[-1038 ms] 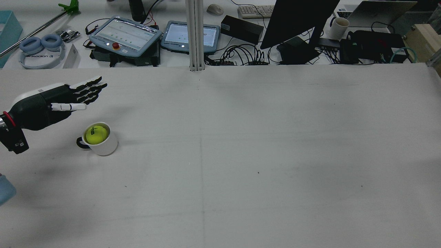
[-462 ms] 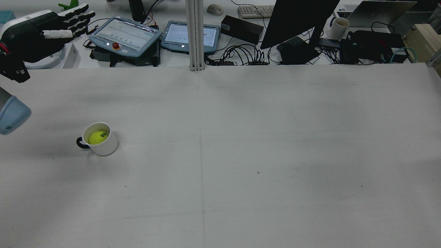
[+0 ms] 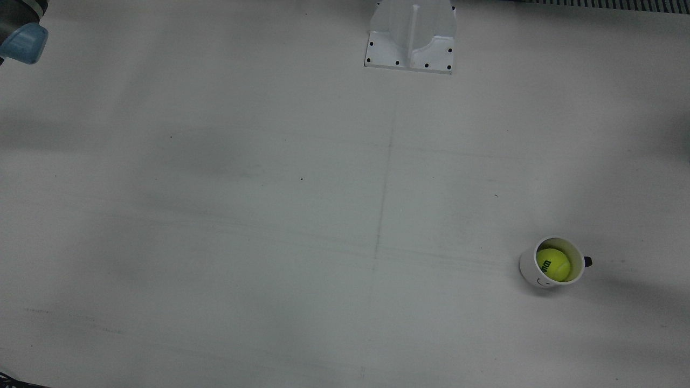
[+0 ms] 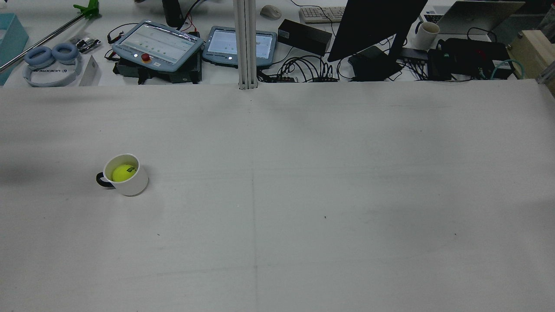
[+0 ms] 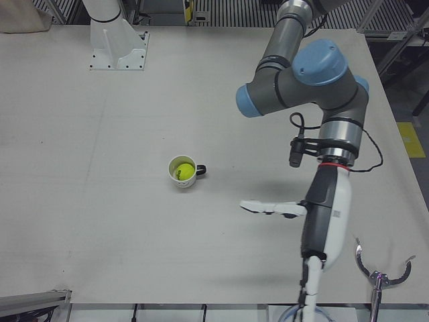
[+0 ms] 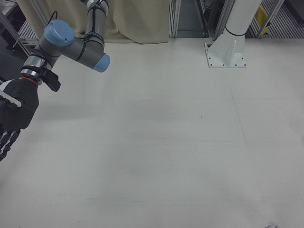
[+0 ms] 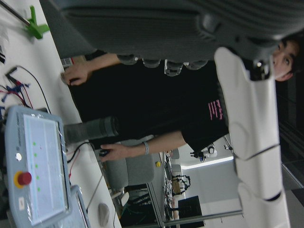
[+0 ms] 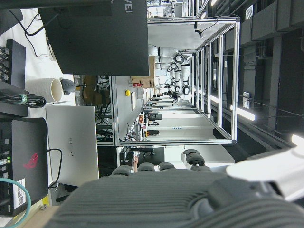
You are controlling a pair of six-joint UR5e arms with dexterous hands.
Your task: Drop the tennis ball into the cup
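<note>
Left hand (image 5: pixel 320 221), fingers apart and empty, has left the rear view since a moment ago and hangs well clear of the cup (image 4: pixel 126 175); tennis ball (image 4: pixel 123 172) sits inside the cup on the table (image 4: pixel 303 195). Right hand (image 6: pixel 12 118) is at the far table edge, fingers spread, holding nothing. Ball's dark lettering unreadable; headphones (image 4: pixel 47 65) and two teach pendants (image 4: pixel 158 45) lie beyond.

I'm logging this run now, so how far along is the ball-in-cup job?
Done: the tennis ball sits inside the white cup, which stands upright on the table. In hand: nothing. The left hand hangs open and empty, well away from the cup, and the right hand is open at the table's far side. Nothing appears left to do.
</note>
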